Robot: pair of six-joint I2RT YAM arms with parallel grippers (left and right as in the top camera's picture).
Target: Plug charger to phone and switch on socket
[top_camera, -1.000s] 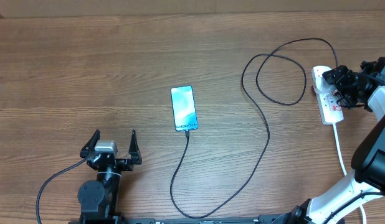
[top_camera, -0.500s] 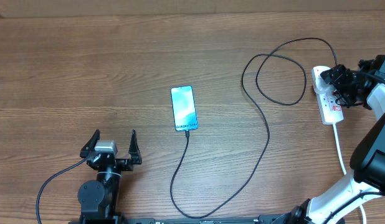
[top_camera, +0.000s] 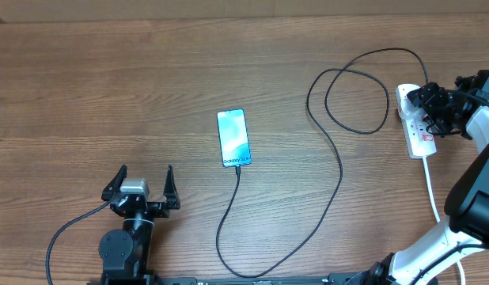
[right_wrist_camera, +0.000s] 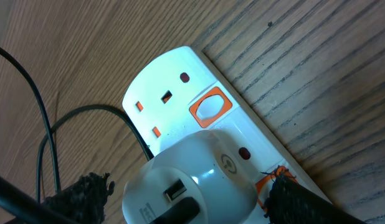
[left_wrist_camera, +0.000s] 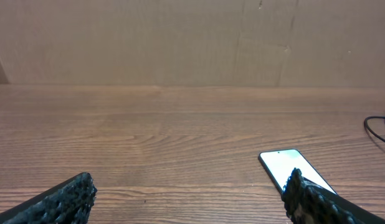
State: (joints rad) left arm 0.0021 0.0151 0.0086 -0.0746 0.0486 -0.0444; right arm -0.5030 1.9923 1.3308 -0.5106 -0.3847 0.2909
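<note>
Nothing has visibly shifted since a second ago. The socket (top_camera: 422, 144) lies directly under the spread right gripper (top_camera: 422, 105), with its long axis running back toward that arm. The phone (top_camera: 233, 138), with the charger (top_camera: 339, 170) at its near end, lies far to that gripper's left. The left gripper (top_camera: 145, 171), also spread, is well apart from both.

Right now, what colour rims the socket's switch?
Orange, around a white switch on the socket; clearest in the right wrist view.

A brown wood-grain table (top_camera: 110, 79) stretches back to a plain tan wall (left_wrist_camera: 180, 37), evenly lit.
</note>
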